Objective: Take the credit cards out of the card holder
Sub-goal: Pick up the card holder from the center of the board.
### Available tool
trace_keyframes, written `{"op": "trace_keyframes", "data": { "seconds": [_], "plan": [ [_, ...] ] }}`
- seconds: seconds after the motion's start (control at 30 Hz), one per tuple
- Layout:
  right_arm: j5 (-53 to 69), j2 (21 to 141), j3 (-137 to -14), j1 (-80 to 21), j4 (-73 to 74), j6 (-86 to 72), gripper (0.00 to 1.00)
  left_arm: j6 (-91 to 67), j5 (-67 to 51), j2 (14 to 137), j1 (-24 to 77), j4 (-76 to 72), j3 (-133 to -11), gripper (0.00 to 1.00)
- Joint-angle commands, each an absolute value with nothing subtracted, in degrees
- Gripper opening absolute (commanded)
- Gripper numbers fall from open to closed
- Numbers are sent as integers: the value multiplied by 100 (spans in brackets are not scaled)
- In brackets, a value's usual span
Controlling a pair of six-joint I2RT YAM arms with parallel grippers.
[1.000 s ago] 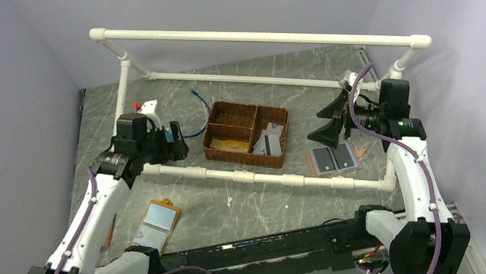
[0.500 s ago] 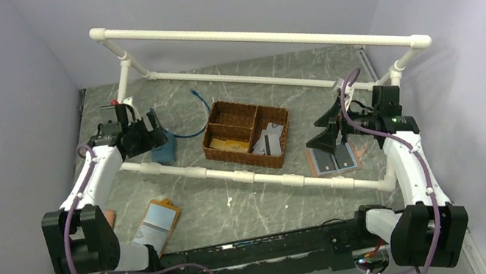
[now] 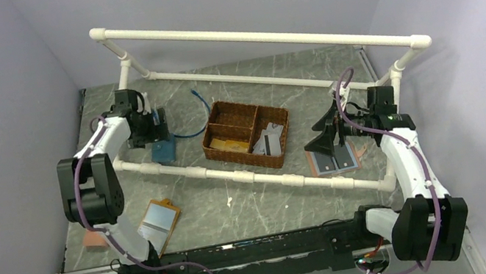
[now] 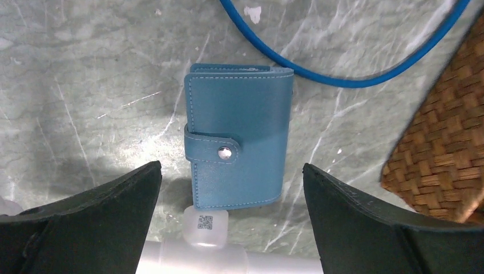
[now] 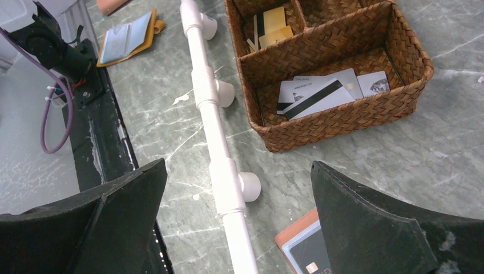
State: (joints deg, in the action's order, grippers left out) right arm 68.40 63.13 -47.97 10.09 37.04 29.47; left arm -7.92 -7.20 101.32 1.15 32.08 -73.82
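Your left gripper (image 4: 231, 171) hangs wide open right over the card holder (image 4: 237, 137). It lies shut, strap snapped, flat on the marble table (image 4: 85, 85). The white pipe (image 4: 200, 251) runs along its near edge, a blue cable (image 4: 342, 80) curves just behind it, and the wicker basket (image 4: 439, 154) sits close beside. Your right gripper (image 5: 237, 171), also wide open, hovers over that pipe near the brown holder (image 5: 308, 251).

Lighting: bright, even, from above; soft shadows under the pipe (image 5: 214, 108) and beside the holder (image 4: 237, 137). Focus: wrist views sharp on the table (image 4: 85, 85), dark near edges slightly soft; top view mildly grainy.
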Motion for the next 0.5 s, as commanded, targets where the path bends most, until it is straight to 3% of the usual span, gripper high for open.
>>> {"op": "trace_keyframes", "data": {
  "seconds": [0.0,0.27,0.47],
  "plan": [
    [6854,6360,-5045,929,3683,3142,100,-164,-37,10401,521,3545,-7813,98],
    [6777,6331,-5027,872,3674,3155,100,-86,448,11118,911,3882,-8279,98],
    [6756,6320,-5019,836,3674,3156,100,-205,1700,11525,1366,3988,-8369,97]
  ]
}}
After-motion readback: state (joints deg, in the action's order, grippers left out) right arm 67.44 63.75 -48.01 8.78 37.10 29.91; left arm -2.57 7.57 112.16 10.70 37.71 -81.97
